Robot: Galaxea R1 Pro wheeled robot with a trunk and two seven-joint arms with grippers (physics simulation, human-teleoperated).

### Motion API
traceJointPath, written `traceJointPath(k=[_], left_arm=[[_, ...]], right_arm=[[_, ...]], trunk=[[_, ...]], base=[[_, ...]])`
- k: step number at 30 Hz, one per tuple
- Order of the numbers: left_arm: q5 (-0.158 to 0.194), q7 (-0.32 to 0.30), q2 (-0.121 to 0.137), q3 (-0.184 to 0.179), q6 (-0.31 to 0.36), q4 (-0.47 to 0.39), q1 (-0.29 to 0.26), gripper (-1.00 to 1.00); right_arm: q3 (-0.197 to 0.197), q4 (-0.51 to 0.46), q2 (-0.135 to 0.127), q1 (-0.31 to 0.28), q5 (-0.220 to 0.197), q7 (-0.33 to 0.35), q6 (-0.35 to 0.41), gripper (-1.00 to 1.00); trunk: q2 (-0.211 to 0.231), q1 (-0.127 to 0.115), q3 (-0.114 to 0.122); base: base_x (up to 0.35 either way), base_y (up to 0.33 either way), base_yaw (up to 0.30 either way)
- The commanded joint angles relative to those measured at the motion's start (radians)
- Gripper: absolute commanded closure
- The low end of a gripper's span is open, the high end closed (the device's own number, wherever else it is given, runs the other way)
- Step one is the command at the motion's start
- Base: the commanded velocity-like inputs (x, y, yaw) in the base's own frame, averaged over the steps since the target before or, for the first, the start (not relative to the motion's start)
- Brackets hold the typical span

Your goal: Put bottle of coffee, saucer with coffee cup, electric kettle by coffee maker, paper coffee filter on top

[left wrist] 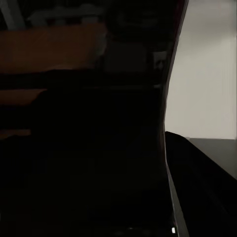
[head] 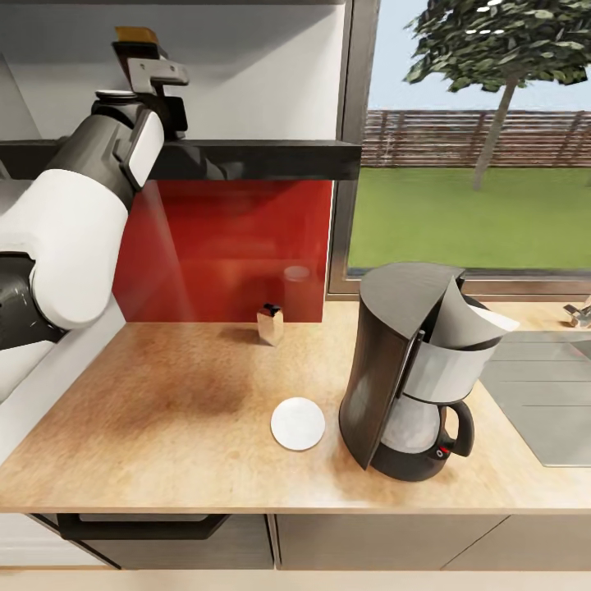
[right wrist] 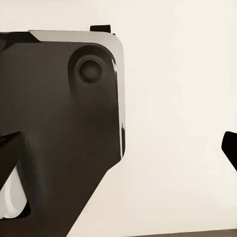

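**Left arm up at the shelf, grip unseen**

Nearest the head camera is the left arm [head: 78, 222], raised to the dark shelf [head: 263, 158] at far left, its wrist ending by a small orange-topped thing [head: 136, 34] that may be the bottle of coffee. Below, on the surface [head: 164, 427], the coffee maker [head: 414, 369] stands at right with a white saucer [head: 297, 423] just beside it on its left and a small box [head: 270, 323] farther back. A blind pull could, I judge, drag the bottle against the shelf edge and drop it.

Left wrist view: nearly black, with dim orange bands [left wrist: 49, 49] close in and a pale wall at one side. Whether the jaws are apart or together I cannot tell.

Right wrist view: dark robot bodywork [right wrist: 64, 128] against a cream wall; that arm's jaws cannot be judged either.
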Motion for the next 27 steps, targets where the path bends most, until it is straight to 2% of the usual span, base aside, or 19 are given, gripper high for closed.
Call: traceJointPath(k=[1, 9, 27], left_arm=[[-0.007, -0.003, -0.001, 0.006, 0.008, -0.014, 0.007, 1.00], [-0.007, -0.004, -0.002, 0.005, 0.011, -0.030, 0.007, 1.00], [-0.008, -0.003, -0.003, 0.002, 0.013, -0.030, 0.007, 1.00]], right_arm=[[0.008, -0.001, 0.000, 0.000, -0.010, 0.004, 0.002, -1.00], [0.010, -0.002, 0.001, 0.000, -0.012, 0.004, 0.002, -1.00], [0.011, -0.002, 0.004, 0.000, -0.012, 0.004, 0.001, -1.00]], trunk=[[-0.002, 0.001, -0.002], [-0.002, 0.001, -0.002], [-0.002, 0.001, -0.002]], base=[[0.000, 0.000, 0.000], [-0.005, 0.000, 0.000], [-0.325, -0.009, 0.000]])
